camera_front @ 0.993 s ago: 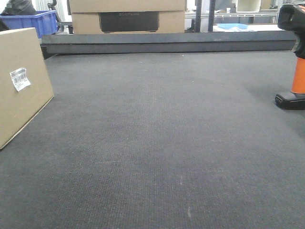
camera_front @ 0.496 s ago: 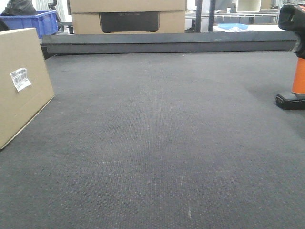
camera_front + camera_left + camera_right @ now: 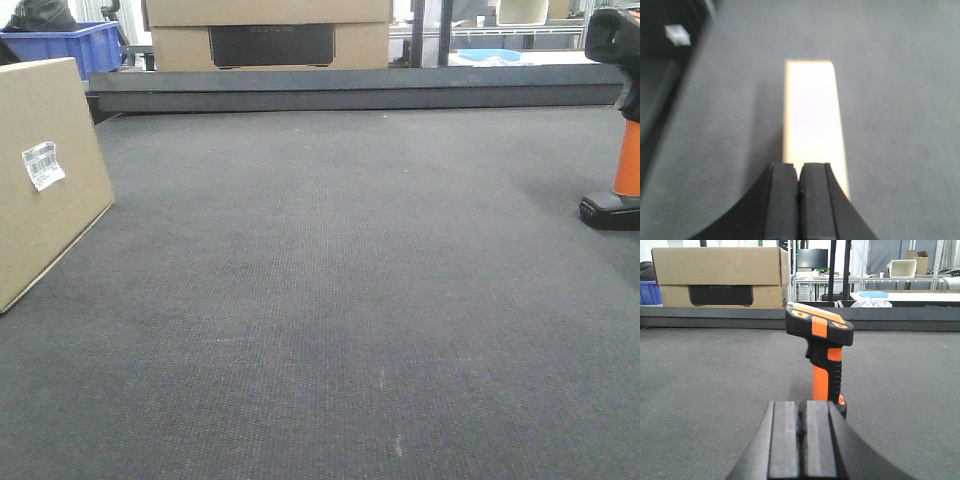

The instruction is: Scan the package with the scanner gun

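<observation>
Pre-grasp step. Your right end effector (image 3: 802, 426) closed, empty; scanner gun (image 3: 822, 347) straight ahead. Left end effector (image 3: 800, 186) closed, package (image 3: 812, 120) ahead. Open right first.

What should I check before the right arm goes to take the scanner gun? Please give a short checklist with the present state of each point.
1. Scanner gun stands upright on the mat: ok.
2. Right gripper faces the orange handle straight ahead: ok.
3. Right gripper open wide enough for the handle: not ok, its fingers are pressed together.
4. Barcode label on the package is uncovered: ok.
5. Left gripper holds the package: not ok, it is shut with nothing between its fingers.
6. Scanner head aimed at the label: cannot tell.
</observation>
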